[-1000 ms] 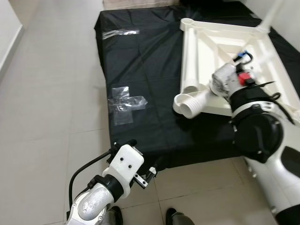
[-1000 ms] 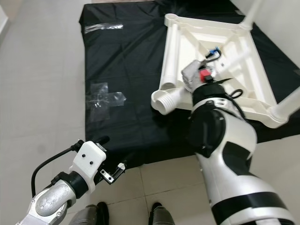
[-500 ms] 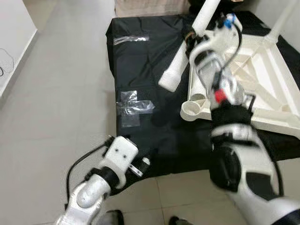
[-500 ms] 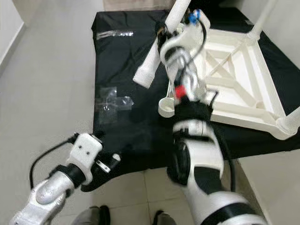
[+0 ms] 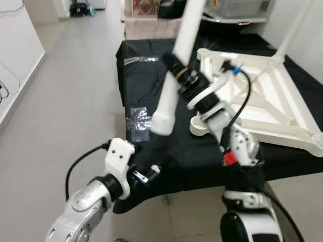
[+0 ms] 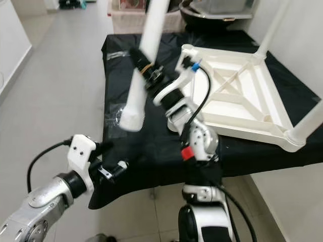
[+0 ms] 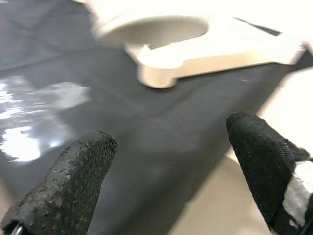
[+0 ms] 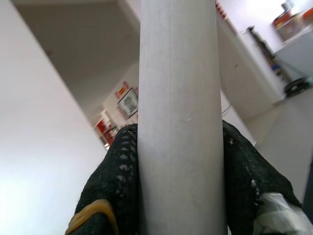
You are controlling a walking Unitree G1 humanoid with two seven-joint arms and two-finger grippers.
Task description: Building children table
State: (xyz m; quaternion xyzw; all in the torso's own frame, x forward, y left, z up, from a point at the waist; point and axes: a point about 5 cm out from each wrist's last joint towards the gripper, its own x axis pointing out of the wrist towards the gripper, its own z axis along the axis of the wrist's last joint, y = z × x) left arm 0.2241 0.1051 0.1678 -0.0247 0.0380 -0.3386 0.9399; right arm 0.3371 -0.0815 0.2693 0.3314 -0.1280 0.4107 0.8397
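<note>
The white children's table [image 5: 262,108] lies upside down on a black sheet [image 5: 151,85]. One leg stands fitted at its far corner [image 5: 291,25], another at the near right corner [image 6: 309,123]. The near left corner socket [image 5: 202,126] is empty. My right gripper [image 5: 177,70] is shut on a loose white tube leg [image 5: 169,98], held high and tilted, its lower end hanging over the sheet. In the right wrist view the fingers [image 8: 115,176] clamp that leg [image 8: 178,73]. My left gripper [image 7: 166,171] is open and low at the sheet's front edge, facing the empty socket [image 7: 156,29].
A cross of clear tape and a strip of clear plastic [image 5: 139,59] lie on the sheet. Boxes and shelving [image 5: 151,25] stand behind it. Tiled floor [image 5: 65,101] runs along the left, and a white wall rises on the right.
My right arm has lifted the loose leg from beside the table's corner up into the air, swinging it nearly upright. The camera has shifted; the left gripper stays low by the sheet's edge.
</note>
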